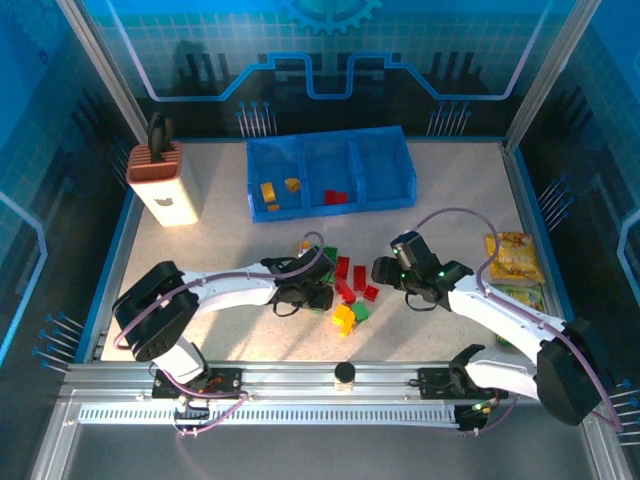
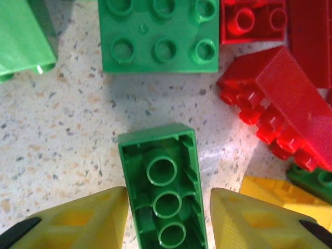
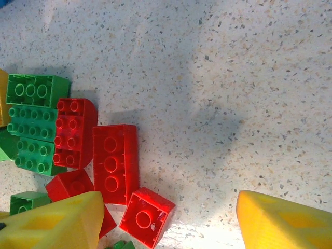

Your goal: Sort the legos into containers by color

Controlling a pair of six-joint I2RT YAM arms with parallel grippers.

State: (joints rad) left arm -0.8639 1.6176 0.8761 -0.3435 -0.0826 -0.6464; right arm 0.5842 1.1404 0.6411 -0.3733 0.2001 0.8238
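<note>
- Top external view: we see the loose legos [image 1: 348,292] heaped on the table between both arms, on the near side of the blue bin [image 1: 330,146]. Its left compartment [image 1: 262,172] holds yellow pieces, the middle compartment [image 1: 330,172] red ones.
- We find the left gripper [image 2: 168,207] low over the heap, its yellow fingers [image 2: 88,218] flanking an upturned green brick [image 2: 163,181] that lies on the table. They do not pinch it but merely stand beside it.
- We see the right gripper [image 3: 170,202] released, jaws wide over bare table beside some red bricks [image 3: 115,161].
- We judge the step to be picking up that green brick, with most of the sorting left to do.
- Next we need a firm squeeze on its long sides, a lift clear of the neighbours, then a carry to the right compartment [image 1: 385,168], presumably for green.
</note>
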